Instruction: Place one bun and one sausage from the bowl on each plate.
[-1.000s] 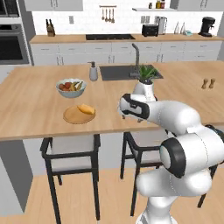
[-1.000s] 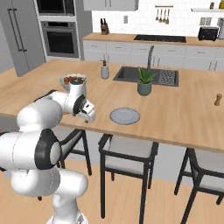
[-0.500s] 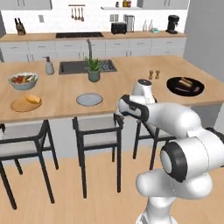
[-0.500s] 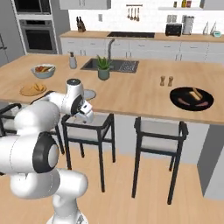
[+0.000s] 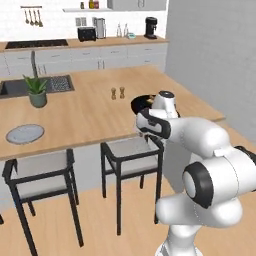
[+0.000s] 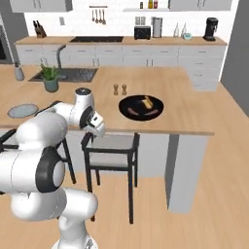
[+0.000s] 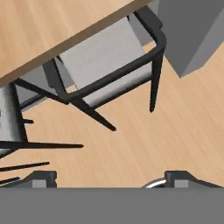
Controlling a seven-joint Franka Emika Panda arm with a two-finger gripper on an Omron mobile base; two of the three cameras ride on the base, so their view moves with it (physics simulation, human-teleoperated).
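The gripper [image 7: 109, 177] hangs off the near edge of the wooden island counter [image 6: 194, 109], pointed down at the floor, with its two dark finger tips [image 7: 41, 178] set wide apart and nothing between them; it holds nothing. In the hand view it looks down on a black-framed stool with a grey seat [image 7: 103, 59] tucked under the counter edge, with pale wood floor beyond. The black bowl [image 6: 141, 107] sits on the counter to the right of the hand and a little farther back, well apart from the gripper; in the right base view it holds one yellow-orange bun [image 6: 147, 102] toward its far side and two reddish-brown sausages, one sausage [image 6: 152, 112] at the near right and another at the near left. In the left base view the bowl [image 5: 140, 103] is partly hidden behind the arm's wrist, just beyond it. The pale grey-blue plate [image 6: 22, 110] lies on the counter well to the left of the hand, near the counter's near edge, and it looks bare; the same plate [image 5: 25, 133] shows at the left in the left base view. Between plate and bowl, farther back, stand a potted plant [image 6: 50, 78] beside the sink [image 6: 65, 74] and a pair of small shakers [image 6: 119, 89] just behind and left of the bowl.
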